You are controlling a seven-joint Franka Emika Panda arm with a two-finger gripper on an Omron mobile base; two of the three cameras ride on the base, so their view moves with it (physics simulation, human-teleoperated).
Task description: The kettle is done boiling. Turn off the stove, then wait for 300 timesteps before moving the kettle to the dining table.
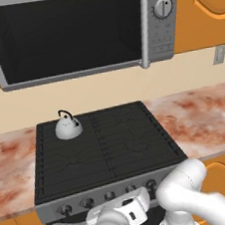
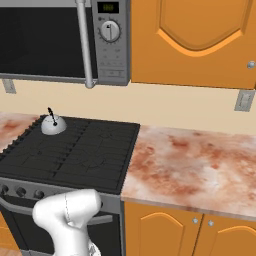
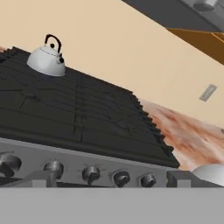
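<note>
The small silver kettle (image 1: 67, 126) (image 2: 52, 125) (image 3: 47, 60) with a black arched handle stands on the back left burner of the black stove (image 1: 104, 145) (image 2: 75, 152) (image 3: 78, 118). A row of round knobs (image 1: 109, 195) (image 3: 90, 173) runs along the steel front. My gripper (image 1: 96, 218) (image 3: 109, 181) hangs low in front of that knob row, far below the kettle. Its fingertips (image 3: 37, 178) stand wide apart, open with nothing between them. The dining table is out of view.
A grey microwave (image 1: 69, 32) (image 2: 60, 40) hangs above the stove. Marbled counters (image 1: 200, 118) (image 2: 190, 167) flank it on both sides. Orange cabinets (image 2: 195, 40) sit up on the right and below the counter. My white elbow (image 2: 67, 210) rises before the oven front.
</note>
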